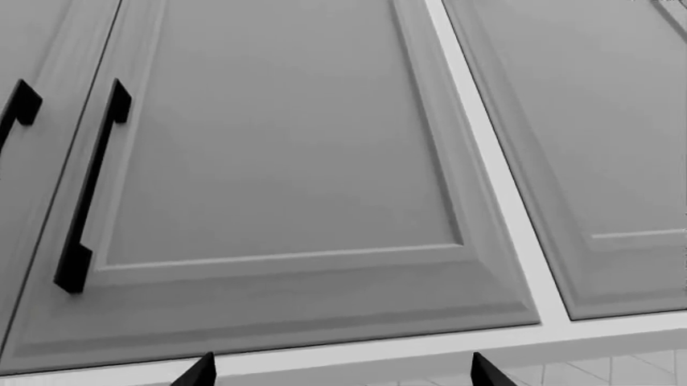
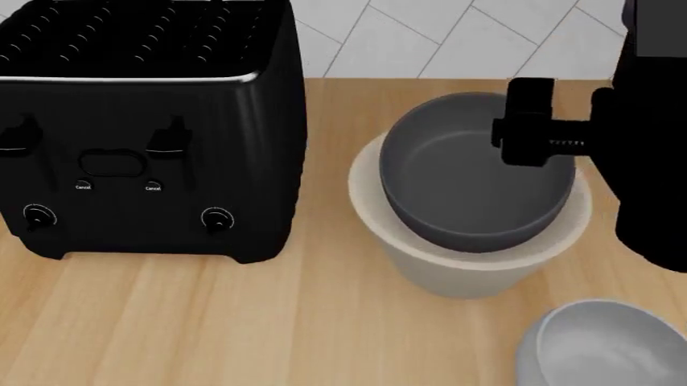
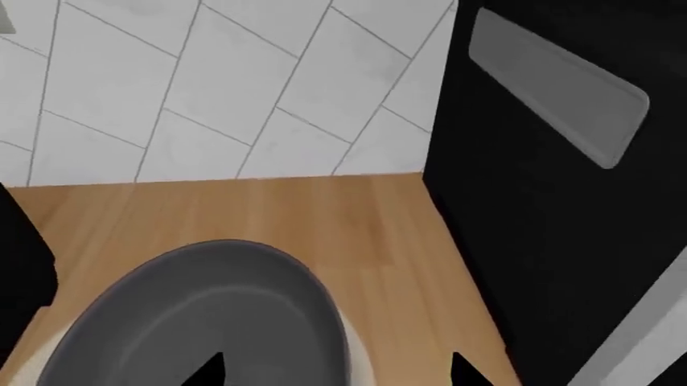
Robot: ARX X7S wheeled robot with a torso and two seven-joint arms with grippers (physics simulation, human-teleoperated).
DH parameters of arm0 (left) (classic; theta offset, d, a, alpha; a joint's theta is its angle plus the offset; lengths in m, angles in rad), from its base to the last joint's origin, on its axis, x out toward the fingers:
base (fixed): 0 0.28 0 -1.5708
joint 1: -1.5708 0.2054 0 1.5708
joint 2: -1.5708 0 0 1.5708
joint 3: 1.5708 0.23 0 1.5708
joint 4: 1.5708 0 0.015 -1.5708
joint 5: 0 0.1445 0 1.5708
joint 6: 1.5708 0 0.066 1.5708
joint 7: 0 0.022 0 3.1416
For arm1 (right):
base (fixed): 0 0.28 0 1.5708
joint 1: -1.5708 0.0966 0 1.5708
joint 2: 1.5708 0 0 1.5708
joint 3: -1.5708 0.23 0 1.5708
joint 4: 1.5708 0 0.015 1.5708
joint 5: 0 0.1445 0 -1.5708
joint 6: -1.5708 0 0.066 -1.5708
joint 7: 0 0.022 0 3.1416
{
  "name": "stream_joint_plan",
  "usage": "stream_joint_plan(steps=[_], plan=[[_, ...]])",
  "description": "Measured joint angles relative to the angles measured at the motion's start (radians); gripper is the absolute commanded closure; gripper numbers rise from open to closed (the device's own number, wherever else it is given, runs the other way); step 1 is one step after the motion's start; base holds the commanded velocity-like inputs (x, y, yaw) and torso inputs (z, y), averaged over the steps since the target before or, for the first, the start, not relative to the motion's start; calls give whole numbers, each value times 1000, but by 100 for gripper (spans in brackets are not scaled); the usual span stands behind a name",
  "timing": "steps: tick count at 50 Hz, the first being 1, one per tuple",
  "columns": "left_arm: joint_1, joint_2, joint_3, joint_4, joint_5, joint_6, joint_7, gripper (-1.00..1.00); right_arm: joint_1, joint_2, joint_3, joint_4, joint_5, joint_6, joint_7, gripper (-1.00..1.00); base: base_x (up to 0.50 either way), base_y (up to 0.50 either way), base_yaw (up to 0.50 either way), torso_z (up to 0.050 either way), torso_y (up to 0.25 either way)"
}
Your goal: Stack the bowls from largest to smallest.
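The dark grey bowl [image 2: 472,181] sits nested inside the cream bowl [image 2: 472,269] on the wooden counter. The pale grey-white bowl [image 2: 601,346] stands apart from them, nearer to me on the right, cut off by the frame edge. My right gripper [image 3: 338,371] is open and empty, hovering over the dark grey bowl's [image 3: 204,322] rim on the side of the black appliance. A black part of my right arm [image 2: 528,121] shows over that rim. My left gripper [image 1: 343,371] is open and empty, facing cabinet doors; it is out of the head view.
A black toaster [image 2: 140,129] stands left of the stacked bowls. A tall black appliance [image 3: 558,201] stands close on their right. A white tiled wall [image 2: 429,36] runs behind the counter. Grey cabinet doors [image 1: 290,161] with black handles [image 1: 92,189] fill the left wrist view.
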Motion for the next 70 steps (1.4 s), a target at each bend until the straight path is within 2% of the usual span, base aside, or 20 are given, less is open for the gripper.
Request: stream_joint_plan(steps=[13, 25, 39, 51, 70], plan=[[32, 9, -1, -3, 11, 30, 9, -100, -64, 102, 91, -193, 290, 118, 240, -100, 0, 0, 0, 0, 0], [42, 17, 8, -8, 21, 48, 11, -100, -150, 224, 148, -330, 544, 131, 434, -100, 0, 0, 0, 0, 0], [48, 23, 14, -11, 24, 61, 10, -100, -343, 377, 236, -451, 701, 87, 505, -100, 0, 0, 0, 0, 0], [57, 26, 16, -17, 27, 74, 12, -100, -352, 477, 212, -512, 869, 62, 611, -100, 0, 0, 0, 0, 0], [58, 22, 18, -19, 22, 79, 8, -100, -376, 498, 186, -483, 859, 61, 609, -100, 0, 0, 0, 0, 0]])
